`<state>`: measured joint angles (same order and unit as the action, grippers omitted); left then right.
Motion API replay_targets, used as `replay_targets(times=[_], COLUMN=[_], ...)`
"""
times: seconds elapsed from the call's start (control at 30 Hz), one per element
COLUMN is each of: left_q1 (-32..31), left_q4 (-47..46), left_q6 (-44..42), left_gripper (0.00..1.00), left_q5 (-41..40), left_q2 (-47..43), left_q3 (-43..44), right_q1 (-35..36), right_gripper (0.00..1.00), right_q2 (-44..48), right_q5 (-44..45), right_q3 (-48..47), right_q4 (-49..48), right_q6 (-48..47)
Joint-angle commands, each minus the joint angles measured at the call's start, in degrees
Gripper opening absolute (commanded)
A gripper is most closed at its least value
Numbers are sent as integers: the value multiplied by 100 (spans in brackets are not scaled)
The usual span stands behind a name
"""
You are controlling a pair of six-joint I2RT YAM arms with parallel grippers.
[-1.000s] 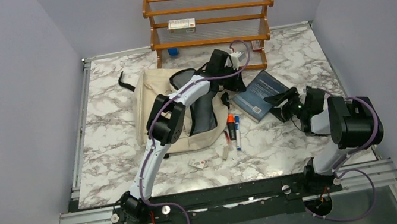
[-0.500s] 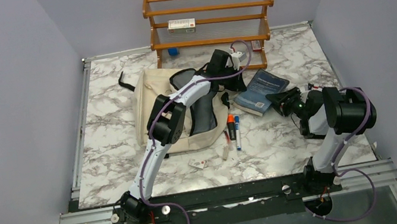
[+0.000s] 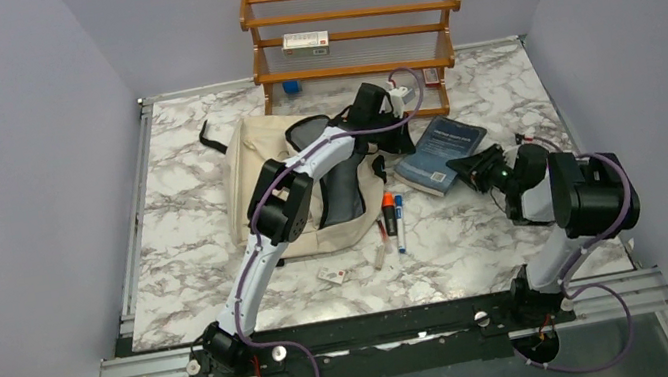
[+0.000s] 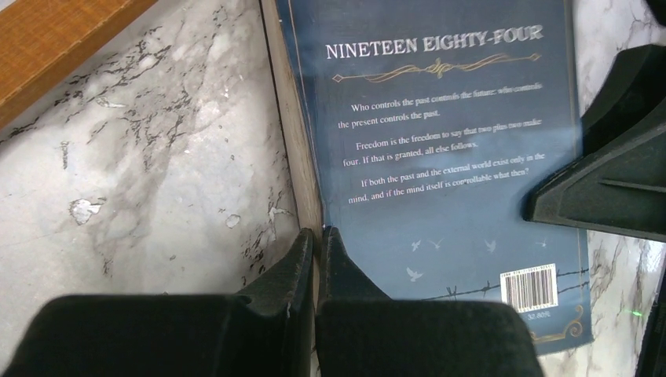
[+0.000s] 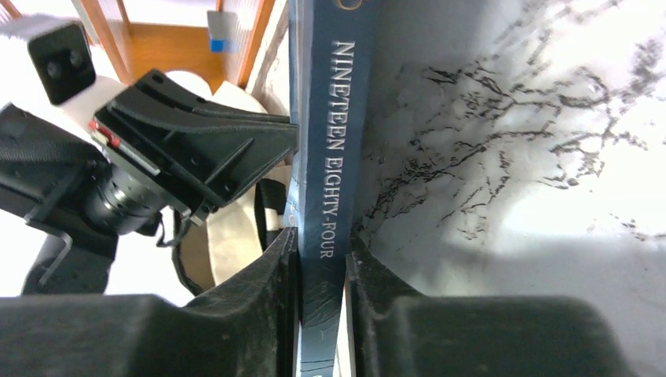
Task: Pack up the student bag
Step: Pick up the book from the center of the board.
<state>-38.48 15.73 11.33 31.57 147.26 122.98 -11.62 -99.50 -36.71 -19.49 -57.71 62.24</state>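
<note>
Top: student bag [image 3: 247, 160] lies flat on the marble surface [image 3: 189, 257], left of the book [image 3: 442, 144]. Left wrist: my left fingers [image 4: 294, 271] nearly together, tips at the book's page edge; a pinch I cannot confirm. Right wrist: my right fingers [image 5: 271, 275] clamp the book's spine.

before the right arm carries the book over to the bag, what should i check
1. Right hand grip on the Nineteen Eighty-Four book: its fingers clamp the spine. Ok.
2. Left hand clear of the book: its shut fingers sit at the page edge, between book and bag. Not ok.
3. Student bag opening ready: the left arm covers it. Cannot tell.
4. Markers out of the route: they lie beside the bag's near right side, likely clear if the book is lifted. Ok.
5. Wooden rack clearance: its foot is close behind the book's far corner. Cannot tell.
</note>
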Motion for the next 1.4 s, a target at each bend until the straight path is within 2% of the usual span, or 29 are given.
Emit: replay_targets(times=[0.0,0.07,0.2,0.47,0.6,0.9,1.0,1.1,1.23,1.37], left_q1=[-328,-283,-81,341,618,1418,1675,1755,1756,1756], left_q4=[1169,1117,953,621,392,247,385,594,826,1039], left_q6=[-225,-178,-20,32,-198,-1495,-1900,-2475,-3195,-3749], left_gripper=[0,2,17,51,62,83,90,98,99,99], left_q5=[118,182,335,401,486,651,880,1006,1087,1383], left_q2=[474,276,-216,-1428,-2185,-4167,-4641,-5114,-5681,-6236], left_q3=[-370,-371,-358,-263,-458,-1544,-1818,-2117,-2497,-2853], right_q1=[37,37,37,38,37,203,646,1378,1989,2452], right_gripper=[21,13,1,0,1,1,0,0,0,0], right_q2=[673,1025,1910,3752,4286,3718,3338,2893,2322,2125], right_q5=[-63,85,336,1011,799,-756,-898,-1000,-1329,-1771], right_q3=[-235,-288,-408,-990,-1534,-3097,-3720,-4386,-5167,-5419], right_q4=[460,929,1888,4311,5019,6197,6553,7101,7992,8367], right_q6=[-909,-1179,-1764,-3100,-3716,-4823,-5227,-5860,-6892,-7532])
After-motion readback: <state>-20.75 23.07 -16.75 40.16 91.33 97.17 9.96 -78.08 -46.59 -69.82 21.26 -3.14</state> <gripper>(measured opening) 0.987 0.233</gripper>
